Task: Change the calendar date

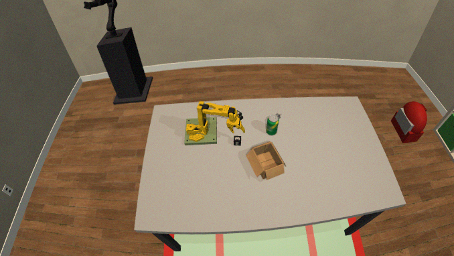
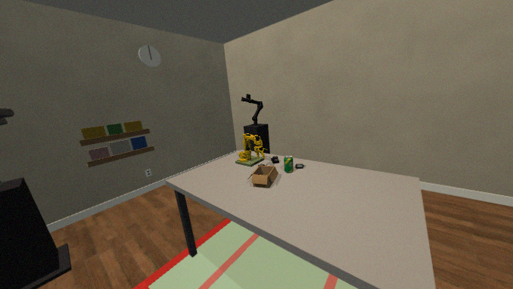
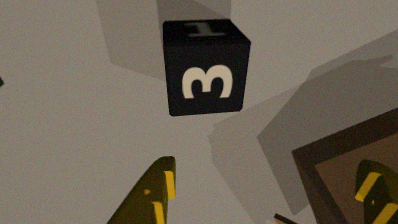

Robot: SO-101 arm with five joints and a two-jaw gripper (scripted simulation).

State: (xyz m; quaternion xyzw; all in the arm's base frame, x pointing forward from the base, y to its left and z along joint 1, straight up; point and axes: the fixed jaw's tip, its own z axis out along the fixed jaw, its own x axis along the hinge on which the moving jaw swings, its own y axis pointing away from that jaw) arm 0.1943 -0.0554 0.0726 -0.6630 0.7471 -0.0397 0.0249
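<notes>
One black cube (image 1: 237,143) (image 3: 172,75) sits flat on the table, away from the calendar. A large white 3 is on its top, sideways in the wrist view; a dim 1 is on an adjoining side. My gripper (image 1: 238,131) (image 3: 268,162) is open and empty. It hangs above the table beside the cube, with the cube outside its fingers. The small dark calendar (image 2: 275,162) stands behind the arm in the exterior view. It is too small there to read its digits, its month or how the other cube sits, and the arm mostly hides it in the top view.
An open cardboard box (image 1: 276,171) (image 2: 260,178) stands near the loose cube, on the side away from my base. A green can (image 1: 272,128) (image 2: 288,165) stands across from the gripper. A small dark object (image 2: 300,166) lies beside the can.
</notes>
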